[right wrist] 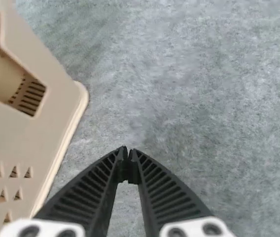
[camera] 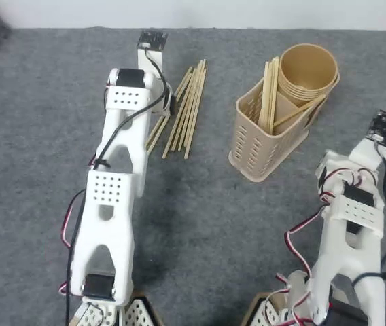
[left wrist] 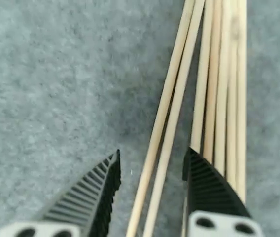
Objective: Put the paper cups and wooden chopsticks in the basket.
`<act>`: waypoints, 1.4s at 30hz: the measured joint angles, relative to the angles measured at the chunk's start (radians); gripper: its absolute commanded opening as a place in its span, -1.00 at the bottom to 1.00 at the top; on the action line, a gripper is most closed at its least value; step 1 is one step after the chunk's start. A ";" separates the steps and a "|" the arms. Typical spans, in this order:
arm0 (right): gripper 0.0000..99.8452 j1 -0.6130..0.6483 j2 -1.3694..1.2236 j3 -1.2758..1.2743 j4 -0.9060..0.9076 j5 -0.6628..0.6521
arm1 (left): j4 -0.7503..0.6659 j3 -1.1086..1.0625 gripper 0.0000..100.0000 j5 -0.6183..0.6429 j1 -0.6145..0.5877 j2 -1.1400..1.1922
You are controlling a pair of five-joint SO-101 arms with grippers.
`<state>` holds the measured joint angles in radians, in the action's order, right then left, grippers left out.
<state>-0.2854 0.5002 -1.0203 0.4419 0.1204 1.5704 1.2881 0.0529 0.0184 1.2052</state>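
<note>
A fan of loose pale wooden chopsticks (camera: pixel 187 112) lies flat on the grey carpeted table (camera: pixel 200 204), at about 11 o'clock from the table's middle. The left claw (left wrist: pixel 152 153) is down over them and released. Its jaws stand apart with two sticks running between them. One fingertip (left wrist: pixel 206 182) seems to sit over the rest of the bundle, though contact is hard to judge.

At about 1 o'clock from the table's middle stands the beige slotted plastic basket (camera: pixel 247 146), upright. A nested stack of tan paper cups (camera: pixel 308 68) fills its 1 o'clock end, mouths up. A few upright wooden sticks (camera: pixel 270 95) stand in the compartment at the cups' 9 o'clock side. One slanted stick (camera: pixel 300 113) leans across at the cups' 6 o'clock.

The right claw (right wrist: pixel 128 150) is near the basket, at its 4 o'clock. It is clenched on nothing, with its tips together, and it points down at bare table just beside the basket's corner.
</note>
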 measured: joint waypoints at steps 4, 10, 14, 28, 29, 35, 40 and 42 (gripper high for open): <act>-0.98 -0.003 0.000 0.000 0.000 0.000 | 0.060 0.121 -0.61 -0.048 -0.002 0.098; -0.98 0.000 0.000 0.000 0.000 0.000 | 0.078 0.152 -0.62 -0.069 0.008 0.137; -0.98 0.002 0.000 0.000 0.000 0.000 | 0.114 0.152 -0.73 -0.081 0.000 0.137; -0.98 0.003 0.000 0.000 0.000 0.000 | 0.152 0.118 -0.98 -0.298 0.021 0.133; -0.98 0.005 0.000 0.000 0.000 0.000 | 0.152 0.121 -0.98 -0.301 0.021 0.133; -0.98 0.003 0.000 0.000 0.000 -0.006 | 0.155 0.121 -0.98 -0.301 0.012 0.023; -0.98 0.003 0.000 0.000 0.000 -0.025 | 0.155 0.021 -0.98 -0.239 0.020 -0.215; -0.98 0.002 0.000 0.000 0.000 -0.026 | 0.155 -0.049 -0.98 -0.219 0.032 -0.307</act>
<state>-0.2839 0.5002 -1.0203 0.4419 0.0944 1.7254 1.2390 -0.1665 0.0506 0.8984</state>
